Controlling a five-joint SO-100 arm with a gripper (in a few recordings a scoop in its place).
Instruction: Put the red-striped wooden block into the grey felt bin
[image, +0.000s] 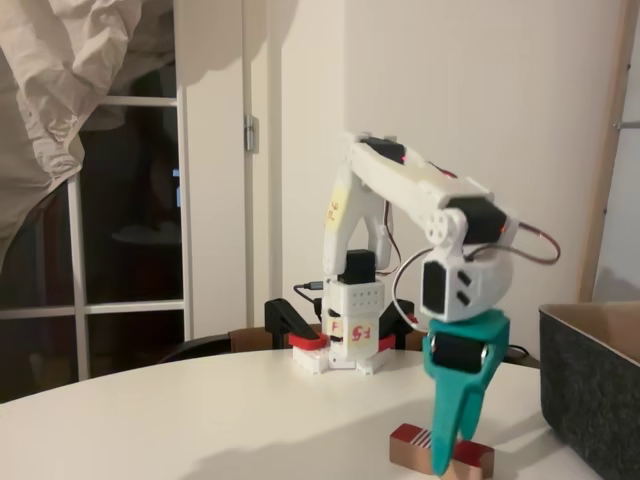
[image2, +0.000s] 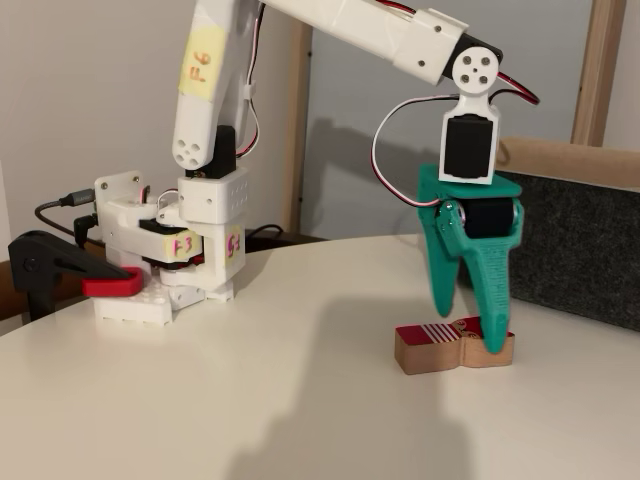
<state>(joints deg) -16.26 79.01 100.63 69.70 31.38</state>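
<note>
While the red-striped wooden block (image2: 455, 345) lies flat on the white table (image2: 250, 390), the teal gripper (image2: 468, 335) points down at a tilt over it, a posture suited to a top-down pinch. Its 2 fingers are parted about halfway and straddle the block's right part, tips a little above the table. Whether they already press on the wood I cannot tell, and the block shows no sign of being lifted. In both fixed views the striped patch sits at the block's left end, clear of the fingers. Just to the right stands the grey felt bin (image2: 590, 245), close enough that a lift and a short swing should reach it, though its wall is tall. A red-and-black clamp (image2: 70, 275) fixes the arm's base to the rounded table's far edge. Behind are pale walls, a dark glazed door (image: 130, 200) and crumpled paper (image: 60, 80) hanging at the upper left.
</note>
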